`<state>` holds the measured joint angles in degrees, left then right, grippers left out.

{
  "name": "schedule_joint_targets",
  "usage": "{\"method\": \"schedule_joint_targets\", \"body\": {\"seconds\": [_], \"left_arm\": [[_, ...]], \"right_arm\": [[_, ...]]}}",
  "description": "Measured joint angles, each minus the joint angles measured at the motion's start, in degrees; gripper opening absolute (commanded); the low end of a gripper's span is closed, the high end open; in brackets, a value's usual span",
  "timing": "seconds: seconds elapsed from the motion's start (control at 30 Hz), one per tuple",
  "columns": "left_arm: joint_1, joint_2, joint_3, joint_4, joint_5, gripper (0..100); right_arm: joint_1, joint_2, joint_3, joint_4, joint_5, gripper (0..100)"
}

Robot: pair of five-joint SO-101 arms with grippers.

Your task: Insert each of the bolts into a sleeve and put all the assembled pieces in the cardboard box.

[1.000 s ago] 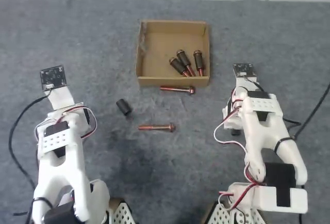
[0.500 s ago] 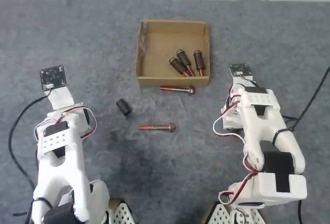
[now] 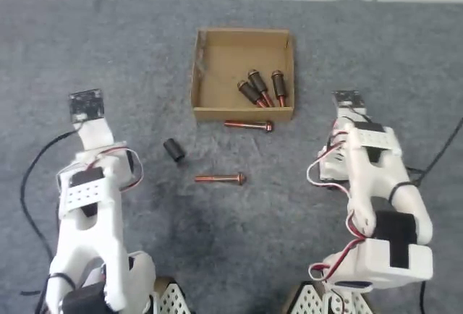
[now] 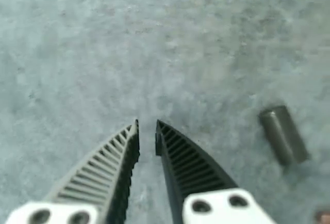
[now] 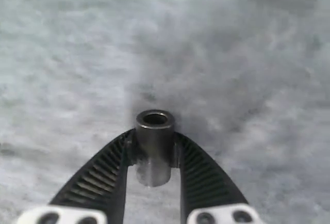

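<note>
In the cardboard box (image 3: 242, 113), three assembled pieces (image 3: 262, 87), side by side toward the right arm's side. Just outside the box's front wall, close against it, one bare bolt (image 3: 248, 124) flat on the grey desk (image 3: 145, 53). Nearer the arms, a second bare bolt (image 3: 219, 179), roughly parallel to the first. Between that one and the left arm, a loose dark sleeve (image 3: 173, 150) on its side, apart from both bolts. Same sleeve off to one side of the left tool (image 4: 147, 128), fingers almost pressed together with only a narrow slit, nothing between them, bare desk beneath. In the right tool (image 5: 153, 137), another dark sleeve (image 5: 154, 157), pinched by its sides, open bore facing up toward the wrist camera, over bare desk.
</note>
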<state>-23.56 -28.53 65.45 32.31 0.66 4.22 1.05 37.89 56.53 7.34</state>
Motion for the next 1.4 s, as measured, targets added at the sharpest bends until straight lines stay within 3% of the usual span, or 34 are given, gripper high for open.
{"method": "schedule_joint_targets", "body": {"seconds": [0.1, 0.37, 0.5, 0.73, 0.87, 0.97, 1.07, 1.4], "left_arm": [[0.8, 0.0, -6.3, 5.6, -0.3, 5], [8.4, 0.0, -25.0, 30.4, -12.0, 5], [14.2, 0.0, -26.8, 36.3, -19.4, 5], [28.4, 0.0, -20.5, 37.4, -36.0, 6], [37.1, 0.0, -16.8, 37.4, -41.3, 6], [41.8, 0.0, -15.6, 37.4, -44.0, 13], [44.0, 0.0, -15.2, 37.4, -45.8, 18], [45.2, 0.0, -15.2, 33.5, -49.6, 17]], "right_arm": [[2.2, 0.0, 0.2, 0.1, -0.1, 0.6], [2.7, -0.1, 0.4, 0.0, 0.1, 0.6], [3.2, -0.1, 0.4, 0.0, 1.4, 0.6], [5.8, -0.1, 0.4, 0.0, 2.3, 0.6], [6.6, -0.1, 0.4, 0.0, 2.3, 0.6], [6.7, -0.1, 0.4, 0.0, 2.3, 0.6], [6.7, -0.1, 0.4, 0.0, 3.3, 0.6], [6.7, -0.1, 0.4, 0.0, 4.4, 0.6]]}}
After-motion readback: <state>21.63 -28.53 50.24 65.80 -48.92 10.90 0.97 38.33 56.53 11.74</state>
